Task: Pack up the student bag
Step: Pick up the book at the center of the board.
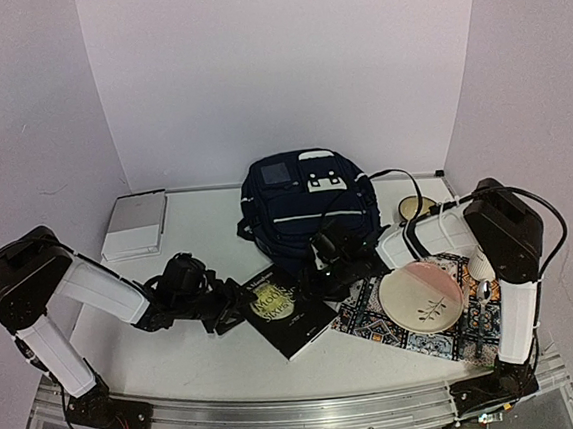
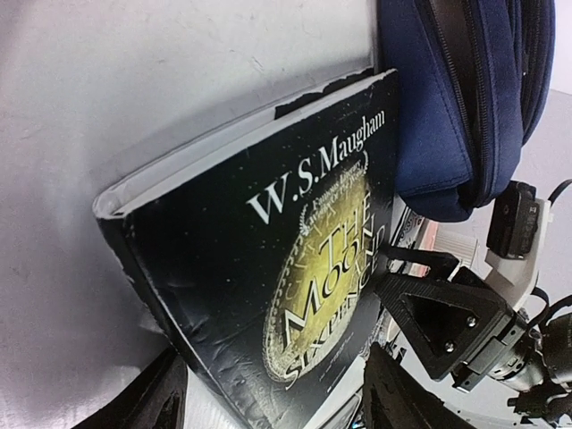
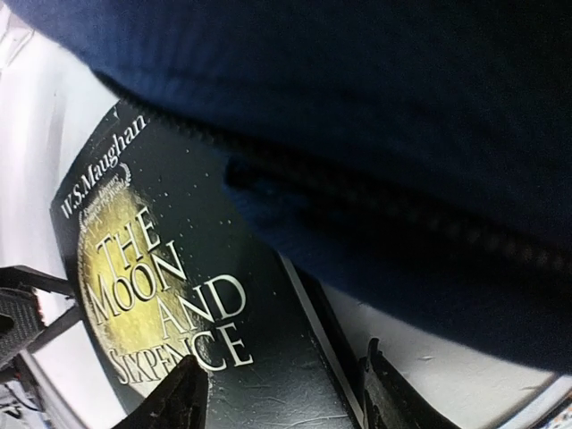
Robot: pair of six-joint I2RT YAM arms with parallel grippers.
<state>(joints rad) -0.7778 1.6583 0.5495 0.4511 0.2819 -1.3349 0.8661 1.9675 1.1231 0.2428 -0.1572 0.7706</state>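
The student bag (image 1: pixel 306 208), dark navy with white trim, lies at the back middle of the table. A black book with a gold moon cover (image 1: pixel 287 310) lies flat in front of it, touching its lower edge. My left gripper (image 1: pixel 231 309) is open at the book's left edge; in the left wrist view (image 2: pixel 277 404) the book (image 2: pixel 259 268) lies between its spread fingers and the bag (image 2: pixel 465 98) is beyond. My right gripper (image 1: pixel 324 271) is open at the book's far right corner, under the bag's edge; in the right wrist view (image 3: pixel 281 399) the book (image 3: pixel 179 295) and the bag fabric (image 3: pixel 375 107) fill the frame.
A white flat box (image 1: pixel 137 225) lies at the back left. A pale plate (image 1: pixel 421 298) sits on a patterned mat (image 1: pixel 377 329) at the right, with a spoon (image 1: pixel 484 291) beside it. A small round object (image 1: pixel 413 206) sits behind my right arm.
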